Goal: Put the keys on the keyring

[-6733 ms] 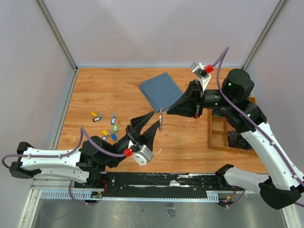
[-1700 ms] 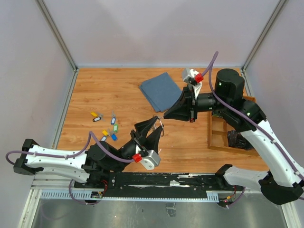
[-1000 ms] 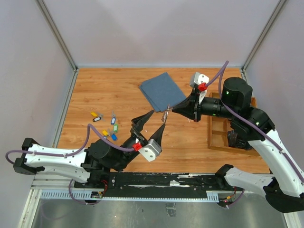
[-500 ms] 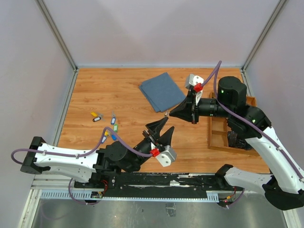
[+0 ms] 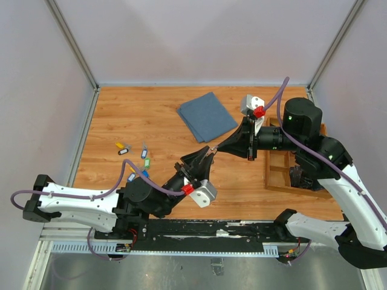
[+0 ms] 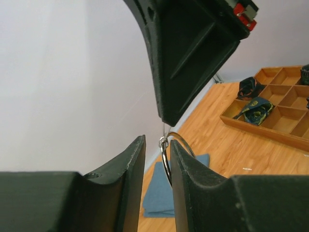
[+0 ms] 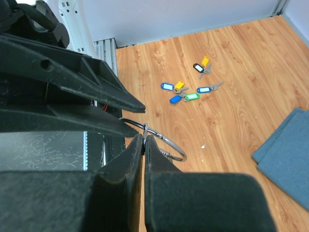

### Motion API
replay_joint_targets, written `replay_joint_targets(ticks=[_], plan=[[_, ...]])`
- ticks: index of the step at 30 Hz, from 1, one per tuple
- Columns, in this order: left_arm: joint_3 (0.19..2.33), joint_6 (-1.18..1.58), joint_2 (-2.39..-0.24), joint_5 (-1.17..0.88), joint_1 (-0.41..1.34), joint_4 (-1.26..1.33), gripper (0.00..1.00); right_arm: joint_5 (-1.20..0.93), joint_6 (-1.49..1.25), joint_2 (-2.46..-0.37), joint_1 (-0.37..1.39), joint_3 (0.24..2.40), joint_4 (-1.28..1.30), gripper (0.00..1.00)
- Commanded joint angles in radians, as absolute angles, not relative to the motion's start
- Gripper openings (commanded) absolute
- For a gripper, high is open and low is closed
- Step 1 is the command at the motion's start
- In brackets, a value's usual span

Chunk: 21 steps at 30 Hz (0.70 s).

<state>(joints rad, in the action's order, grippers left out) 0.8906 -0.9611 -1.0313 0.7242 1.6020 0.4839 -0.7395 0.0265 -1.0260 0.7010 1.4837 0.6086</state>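
Observation:
The keyring (image 5: pixel 211 148) hangs in the air above the middle of the table. My right gripper (image 5: pixel 219 147) is shut on its small link, and in the right wrist view the thin silver keyring (image 7: pixel 169 143) sticks out past the shut right gripper (image 7: pixel 144 137). My left gripper (image 5: pixel 207 153) reaches up from below with its jaws narrowly apart around the ring. In the left wrist view the keyring (image 6: pixel 166 162) lies against the right finger (image 6: pixel 193 179) of the left gripper (image 6: pixel 157 142), with a gap to the other finger. The keys (image 5: pixel 136 160), also seen as coloured-tagged keys (image 7: pixel 186 92), lie scattered on the wood at the left.
A folded blue cloth (image 5: pixel 205 115) lies at the back centre. A wooden compartment tray (image 5: pixel 268 169) holding dark items stands at the right, under the right arm. Grey walls close in the table on three sides.
My left gripper has moved across to the keyring and its jaws have narrowed around it. The right gripper stays shut on the ring and has shifted slightly.

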Motion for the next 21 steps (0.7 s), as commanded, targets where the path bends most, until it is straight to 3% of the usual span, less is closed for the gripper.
replay_joint_targets(ticks=[1,21], plan=[[0.903,-0.939,-0.995,0.717,1.591,0.508,0.32,-0.797,-0.022,-1.022,0.711,1.525,0.587,0.0],[0.914,-0.947,-1.006,0.684,1.589,0.52,0.29,-0.851,-0.09,-1.029,0.718,1.51,0.535,0.0]])
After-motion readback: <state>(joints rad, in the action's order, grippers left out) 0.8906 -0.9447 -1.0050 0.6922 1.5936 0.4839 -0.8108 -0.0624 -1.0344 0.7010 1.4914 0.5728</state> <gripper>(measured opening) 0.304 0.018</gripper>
